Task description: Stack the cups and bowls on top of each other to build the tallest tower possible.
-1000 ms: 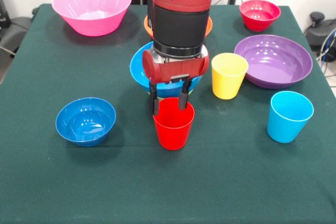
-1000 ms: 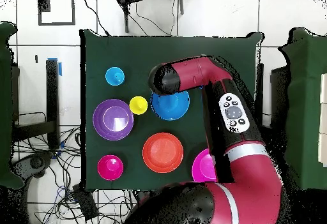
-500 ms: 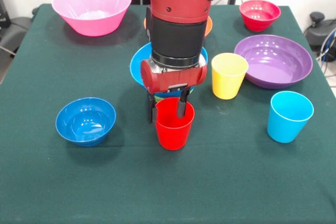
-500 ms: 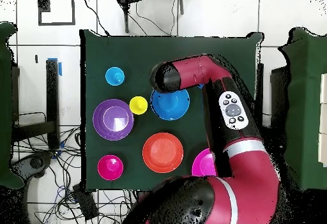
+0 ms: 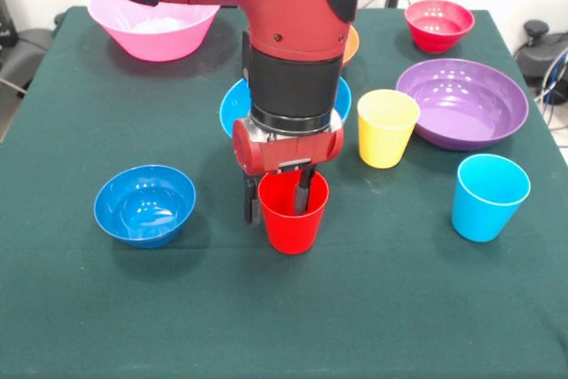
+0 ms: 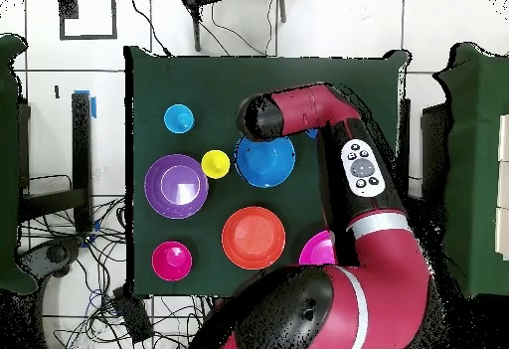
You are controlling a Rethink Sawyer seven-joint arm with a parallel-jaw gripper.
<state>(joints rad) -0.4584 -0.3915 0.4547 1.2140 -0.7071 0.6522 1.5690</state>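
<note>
The red cup [image 5: 293, 224] stands upright on the green table near the front middle. My gripper [image 5: 277, 200] hangs over it, open, with one finger outside the cup's left wall and the other inside the cup. Behind the arm sits the large blue bowl [image 5: 232, 106], mostly hidden; from overhead this blue bowl [image 6: 264, 162] shows beside the arm's wrist, which covers the red cup and the gripper. The yellow cup [image 5: 387, 128] and the sky-blue cup [image 5: 489, 196] stand to the right. The small blue bowl [image 5: 145, 204] rests to the left.
The purple bowl [image 5: 461, 102] and small red bowl [image 5: 438, 24] lie at the back right. The pink bowl [image 5: 155, 28] is at the back left. An edge of the orange bowl [image 5: 351, 42] peeks out behind the arm; the orange bowl [image 6: 253, 237] shows whole from overhead.
The gripper has come down and shifted slightly left, so its fingers now straddle the red cup's left wall. The cups and bowls have not moved.
</note>
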